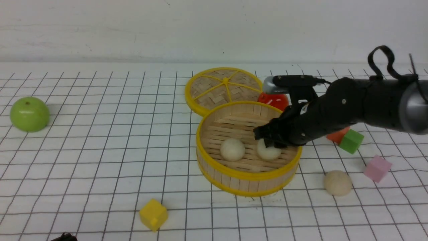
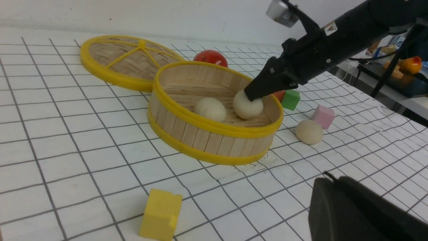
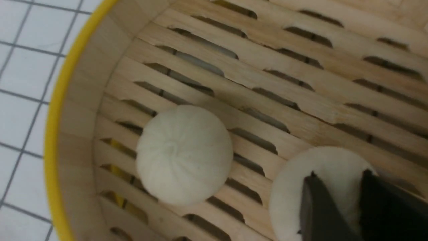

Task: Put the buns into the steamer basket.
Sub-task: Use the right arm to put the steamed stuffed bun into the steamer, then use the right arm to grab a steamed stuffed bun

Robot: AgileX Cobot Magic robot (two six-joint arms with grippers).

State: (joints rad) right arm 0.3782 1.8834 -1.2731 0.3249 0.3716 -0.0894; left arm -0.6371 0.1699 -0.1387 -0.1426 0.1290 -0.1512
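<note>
Since the steamer basket already carries two of the three buns on its slatted floor, the step in hand is judged to be the release of the second. Reaching over the basket's rim and down inside it, the right gripper has its jaws narrowly apart, pinched into the crown of the held bun, which appears to rest on the floor just inside the basket's near wall. Recommended practice: open the jaws fully before lifting, rise straight up clear of the yellow rim, and avoid any sideways drag. The soft crown could cling to a finger, or the bun could roll into its neighbour. Only a dark edge of the left gripper shows, well clear of the basket, and it is shut. Inside the basket, the loose bun lies just beside the held one, not touching. Outside the basket, near its wall, the third bun sits on the table, not yet collected. All three are smooth, cream-white and rounded, with faint pleats gathered at the top.
</note>
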